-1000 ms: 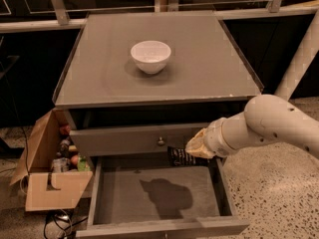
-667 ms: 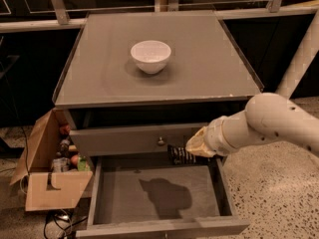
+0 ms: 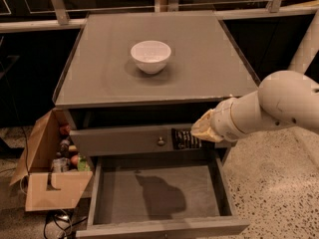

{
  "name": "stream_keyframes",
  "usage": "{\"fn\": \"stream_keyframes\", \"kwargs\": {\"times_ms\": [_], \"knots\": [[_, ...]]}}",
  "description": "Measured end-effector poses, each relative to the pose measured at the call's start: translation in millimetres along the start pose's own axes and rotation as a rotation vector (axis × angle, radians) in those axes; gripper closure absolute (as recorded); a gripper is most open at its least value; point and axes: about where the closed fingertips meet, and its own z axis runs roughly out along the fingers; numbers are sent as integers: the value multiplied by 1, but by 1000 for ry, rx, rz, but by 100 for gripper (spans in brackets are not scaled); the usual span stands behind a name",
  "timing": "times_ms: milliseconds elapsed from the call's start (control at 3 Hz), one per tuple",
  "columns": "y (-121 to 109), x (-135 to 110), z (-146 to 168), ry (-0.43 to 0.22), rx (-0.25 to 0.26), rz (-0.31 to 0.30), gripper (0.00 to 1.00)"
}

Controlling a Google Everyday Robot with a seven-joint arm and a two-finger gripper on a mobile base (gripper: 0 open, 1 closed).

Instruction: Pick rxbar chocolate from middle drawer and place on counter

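Open drawer (image 3: 205,193) nearest, a shadow on its grey floor. Gripper (image 3: 187,139) has risen since a second ago and is now level with the knob (image 3: 160,141) on the drawer front above, just right of it; grip state: shut, holding the black snack bar. Snack bar: in the gripper's fingers. Cardboard box (image 3: 57,190) at left, its labels unreadable. White bowl (image 3: 150,56) on worktop (image 3: 214,68), unmoved.

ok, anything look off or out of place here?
Nothing spilled or broken. One oddity: the wide shallow grey open drawer holds only a shadow, nothing lying in it. The gripper sits in front of the grey drawer front above, right of its round metal knob.
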Motion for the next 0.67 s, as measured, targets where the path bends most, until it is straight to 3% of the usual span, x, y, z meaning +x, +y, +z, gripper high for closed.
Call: {"fn": "stream_keyframes", "kwargs": {"times_ms": [333, 667], "knots": [[0, 0, 0, 0, -1, -1, 100], [-21, -15, -24, -8, 58, -17, 100]]}}
